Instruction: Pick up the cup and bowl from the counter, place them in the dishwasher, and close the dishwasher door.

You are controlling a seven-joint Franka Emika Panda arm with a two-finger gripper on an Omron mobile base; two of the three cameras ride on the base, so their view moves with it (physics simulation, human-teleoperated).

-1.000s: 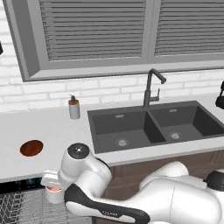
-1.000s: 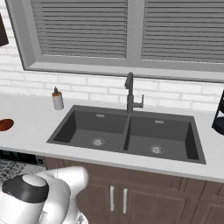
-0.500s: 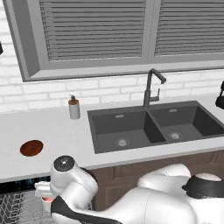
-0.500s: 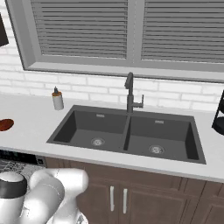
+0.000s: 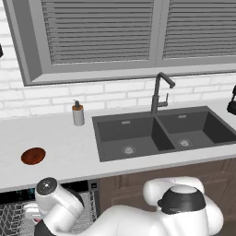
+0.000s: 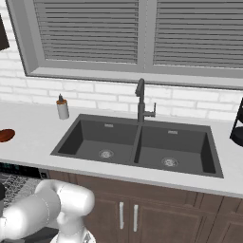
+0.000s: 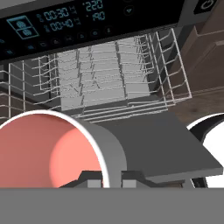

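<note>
Two finger tips, small and dark, poke up at the bottom of the hand view, one inside and one outside the white wall of the cup [image 7: 52, 151], so the jaws of the gripper [image 7: 111, 178] are clamped on its rim. The cup's salmon-red inside faces the camera, and its lower part is cut off by the picture's bottom edge. Beyond it stands the dishwasher [image 7: 87, 26], its black control strip with lit marks across the top, the grey wire rack [image 7: 105, 78] below, and the dark flat dishwasher door [image 7: 162, 140] folded down beneath the cup. In the left base view the white arm bends low at the bottom left and hides most of the hand; a sliver of the cup shows just beside it, over the rack, too small to read more. The bowl [image 5: 33, 156] lies on the surface [image 5: 69, 147] near its left end, well apart from the soap dispenser [image 5: 78, 114] at the back edge and the dark double sink [image 5: 161, 133]. In the right base view the bowl is cut by the left edge.
</note>
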